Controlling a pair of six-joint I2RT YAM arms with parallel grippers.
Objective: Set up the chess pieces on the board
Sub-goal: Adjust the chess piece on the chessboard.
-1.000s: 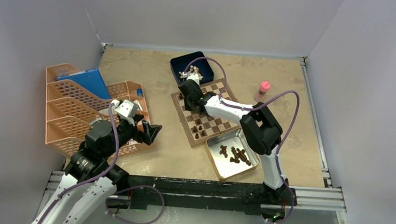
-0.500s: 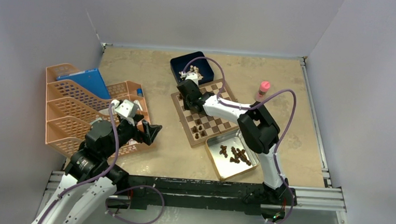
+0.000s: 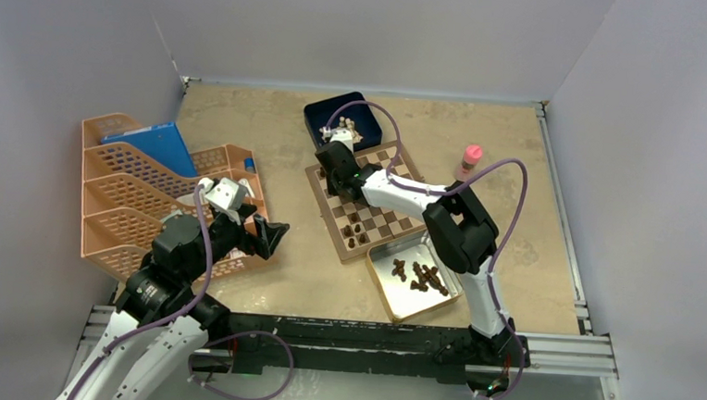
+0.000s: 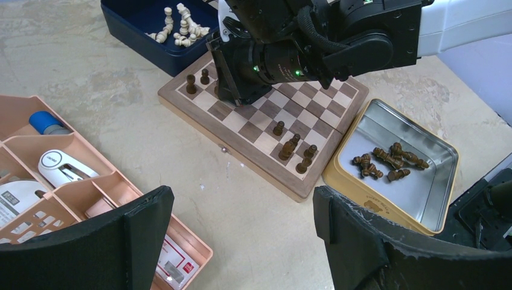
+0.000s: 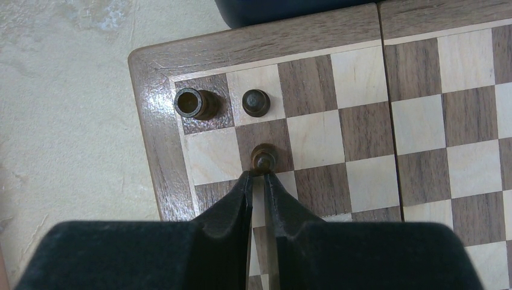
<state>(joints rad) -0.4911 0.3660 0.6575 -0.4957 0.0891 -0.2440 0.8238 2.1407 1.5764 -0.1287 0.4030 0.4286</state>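
Pinching one chess piece (image 5: 264, 158) (of three)

Nothing legible — faint print on the tin (image 4: 371, 208) wall is unreadable; other labels blurred.

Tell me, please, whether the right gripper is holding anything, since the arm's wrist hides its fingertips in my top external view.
Observer: Yes. The right wrist view shows the right gripper pinched shut on a dark pawn, over a dark square of the board, diagonally in from the corner. I cannot tell whether the pawn rests on it.
Operator: Thank you. What stands near it?
Observer: A dark rook stands on the corner square, with another dark piece on the light square beside it.
Operator: And the left gripper?
Observer: The left wrist view shows the left gripper wide open with nothing between its fingers, away from the board.
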